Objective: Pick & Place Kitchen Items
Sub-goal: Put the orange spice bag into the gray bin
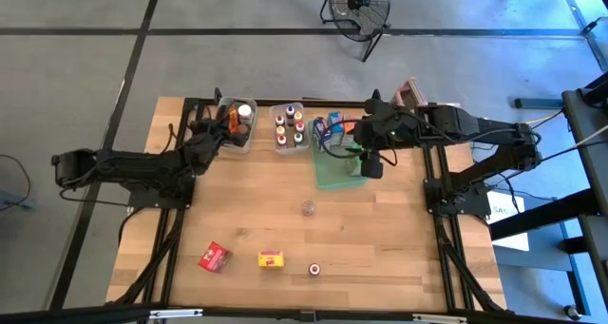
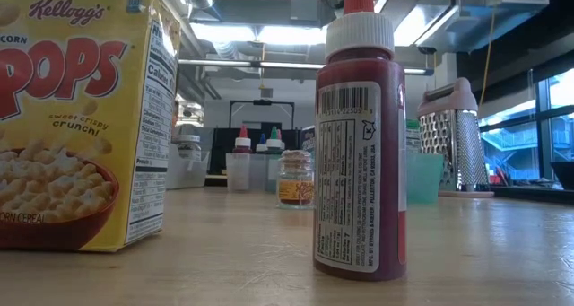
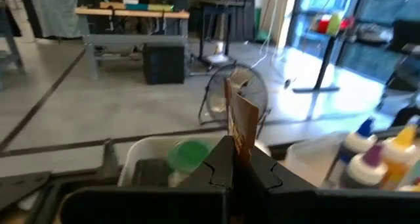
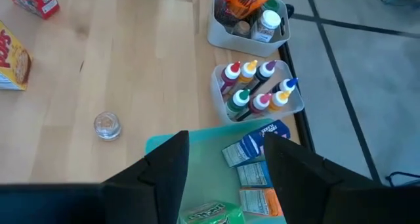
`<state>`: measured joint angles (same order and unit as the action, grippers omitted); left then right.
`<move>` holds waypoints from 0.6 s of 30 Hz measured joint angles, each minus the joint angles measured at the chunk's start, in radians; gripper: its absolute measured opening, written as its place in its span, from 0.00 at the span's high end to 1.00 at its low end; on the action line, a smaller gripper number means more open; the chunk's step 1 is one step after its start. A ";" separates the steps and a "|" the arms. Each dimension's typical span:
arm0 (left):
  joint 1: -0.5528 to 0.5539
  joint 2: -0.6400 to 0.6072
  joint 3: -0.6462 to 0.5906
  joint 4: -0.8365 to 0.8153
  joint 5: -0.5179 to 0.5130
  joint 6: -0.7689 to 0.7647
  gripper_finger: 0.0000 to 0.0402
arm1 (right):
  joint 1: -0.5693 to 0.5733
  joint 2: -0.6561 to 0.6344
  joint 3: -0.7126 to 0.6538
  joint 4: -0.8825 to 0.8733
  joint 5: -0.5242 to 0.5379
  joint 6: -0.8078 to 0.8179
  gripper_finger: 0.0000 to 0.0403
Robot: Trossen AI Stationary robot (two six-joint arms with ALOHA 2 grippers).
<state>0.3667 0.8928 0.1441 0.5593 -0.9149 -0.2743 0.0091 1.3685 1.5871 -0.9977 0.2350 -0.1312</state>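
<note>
Our left hand (image 3: 231, 175) is clamped on a thin brown packet (image 3: 240, 122), hovering just above the clear bin (image 1: 235, 126) at the counter's (image 1: 380, 238) far edge. We judge the step in hand to be dropping the packet in: we should centre it between the bin's walls, clear of the green-lidded jar (image 3: 187, 157) inside, lower it, and only then let go. Our right hand (image 4: 226, 168), fingers apart and empty, hangs over the green tray (image 4: 161, 144) of small cartons (image 4: 252, 175). A jar (image 1: 308, 208), red carton (image 1: 215, 257), yellow cereal box (image 1: 272, 258) and red bottle (image 1: 313, 267) wait on the counter.
</note>
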 joint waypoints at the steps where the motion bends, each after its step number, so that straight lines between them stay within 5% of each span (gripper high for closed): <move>1: 0.004 0.000 0.000 -0.020 -0.002 -0.005 1.00 | -0.003 0.000 0.000 0.000 -0.001 -0.005 0.51; 18: 0.056 0.051 -0.001 -0.077 0.000 0.035 1.00 | -0.011 0.000 0.000 -0.005 -0.001 -0.008 0.51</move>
<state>0.4229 0.9443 0.1436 0.4823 -0.9152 -0.2394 -0.0017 1.3685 1.5871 -1.0025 0.2340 -0.1394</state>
